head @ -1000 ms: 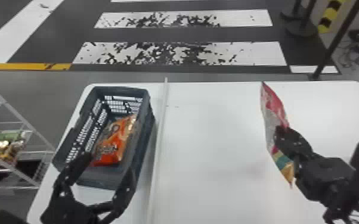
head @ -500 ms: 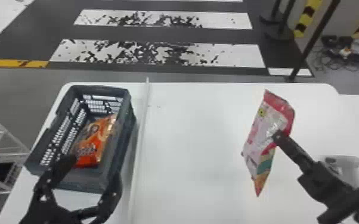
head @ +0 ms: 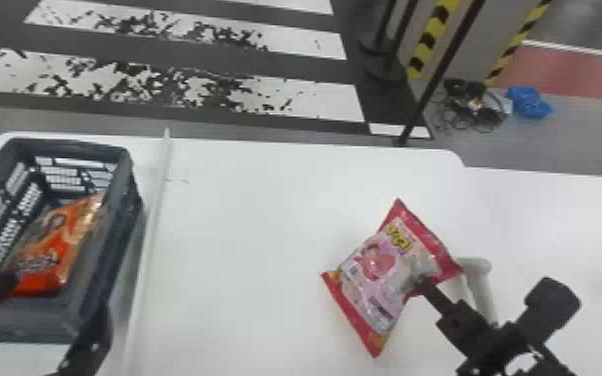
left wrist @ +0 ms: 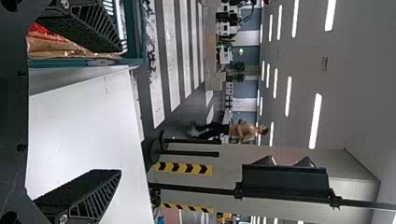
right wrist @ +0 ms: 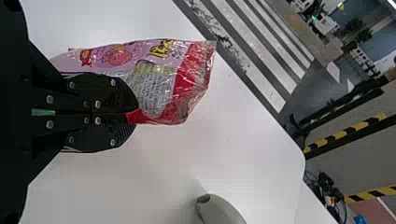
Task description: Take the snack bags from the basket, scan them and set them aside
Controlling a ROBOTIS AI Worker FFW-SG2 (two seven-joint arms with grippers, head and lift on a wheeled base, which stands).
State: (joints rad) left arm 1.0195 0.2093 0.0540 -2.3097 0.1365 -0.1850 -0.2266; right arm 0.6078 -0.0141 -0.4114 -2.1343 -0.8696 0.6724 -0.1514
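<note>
Worn white crossing stripes (head: 315, 100) band the dark floor in the head view, with a slim black post (head: 434, 85) standing at right. Beyond it, a tangle of black cables (head: 475, 110) lies beside a crumpled bright-blue bundle (head: 530, 102), near a dull red floor area (head: 565, 70). Black-and-yellow striped tape (head: 427, 40) marks a grey surface. Long white ceiling lights (left wrist: 315, 121) glow in the left wrist view.

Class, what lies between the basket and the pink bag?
In the head view, a thin white strip beside the basket, then white tabletop towards the bag.
</note>
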